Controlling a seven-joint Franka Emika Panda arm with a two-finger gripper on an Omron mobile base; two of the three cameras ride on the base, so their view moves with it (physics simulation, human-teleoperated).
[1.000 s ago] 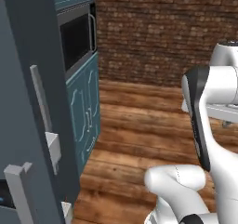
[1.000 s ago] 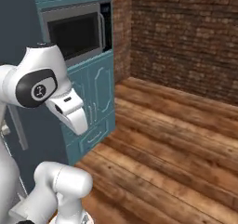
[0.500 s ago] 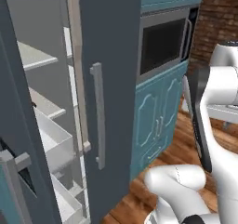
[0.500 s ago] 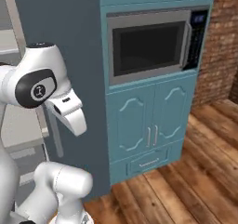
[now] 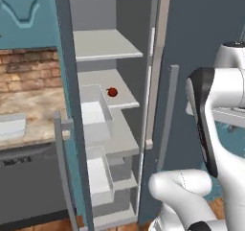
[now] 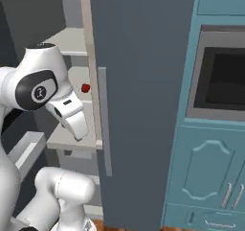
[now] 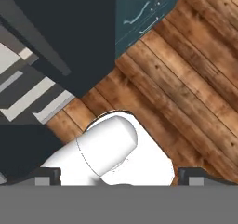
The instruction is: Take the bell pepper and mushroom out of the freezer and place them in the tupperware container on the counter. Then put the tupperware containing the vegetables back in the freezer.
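two risks for you. pepper (image 5: 112, 92) sits deep on freezer (image 5: 125, 100) shelf, between door bins and shut right door (image 6: 143, 105); your arm may clip either. tool (image 7: 119, 181) wide, empty, aimed at floor. mushroom unseen; you might miss it. container (image 5: 10, 127) waits on worktop (image 5: 33, 105).

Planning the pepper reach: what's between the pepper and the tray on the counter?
In the left base view, the open freezer door with its white bins stands between the pepper and the tray.
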